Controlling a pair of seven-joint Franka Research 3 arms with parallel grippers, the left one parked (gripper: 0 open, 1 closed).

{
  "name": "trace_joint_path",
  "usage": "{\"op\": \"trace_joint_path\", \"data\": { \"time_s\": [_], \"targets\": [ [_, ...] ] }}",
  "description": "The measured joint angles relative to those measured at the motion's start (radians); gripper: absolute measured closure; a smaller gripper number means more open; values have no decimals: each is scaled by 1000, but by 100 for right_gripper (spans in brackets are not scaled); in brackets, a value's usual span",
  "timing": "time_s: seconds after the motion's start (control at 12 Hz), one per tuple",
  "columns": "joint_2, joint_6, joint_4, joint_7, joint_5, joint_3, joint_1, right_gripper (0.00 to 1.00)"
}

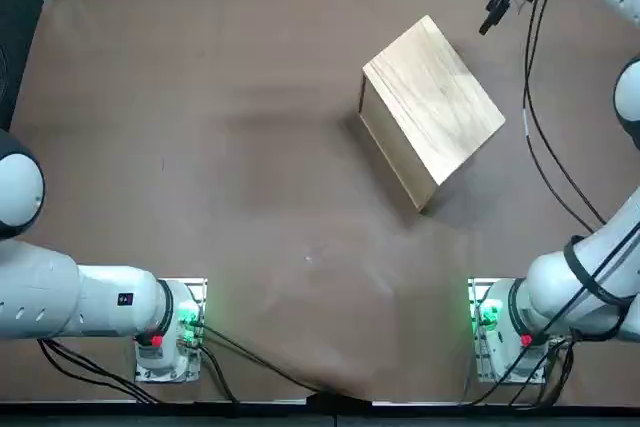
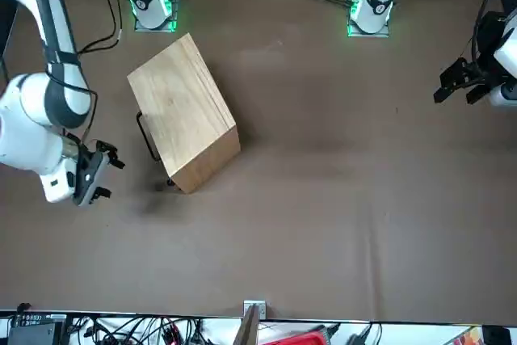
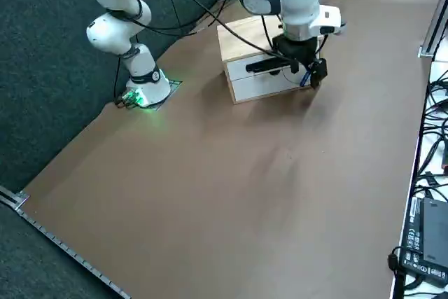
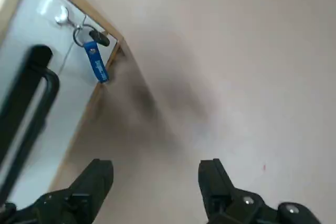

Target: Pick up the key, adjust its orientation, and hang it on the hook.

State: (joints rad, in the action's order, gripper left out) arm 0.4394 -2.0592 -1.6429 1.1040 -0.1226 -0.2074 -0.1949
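The key (image 4: 100,39) is a small dark piece on a metal ring with a blue tag (image 4: 96,63). It hangs from the silver hook (image 4: 62,17) on the white face of the wooden box (image 1: 437,107), close to that face's corner. My right gripper (image 4: 156,182) is open and holds nothing. It hovers over the brown table a short way back from the key, clear of the box. From overhead the right gripper (image 1: 499,4) is beyond the box's far right corner. In the front view the right gripper (image 2: 91,172) is left of the box (image 2: 182,111).
A black handle (image 4: 25,103) runs along the box's white face beside the hook. Cables and electronics (image 3: 427,236) line the table's far edge. The right arm's black cable (image 1: 545,147) hangs to the right of the box.
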Motion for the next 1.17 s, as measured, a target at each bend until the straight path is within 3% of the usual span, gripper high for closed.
{"op": "trace_joint_path", "data": {
  "time_s": [1.17],
  "targets": [
    [-285,325,13,-787,9,29,0,0]
  ]
}}
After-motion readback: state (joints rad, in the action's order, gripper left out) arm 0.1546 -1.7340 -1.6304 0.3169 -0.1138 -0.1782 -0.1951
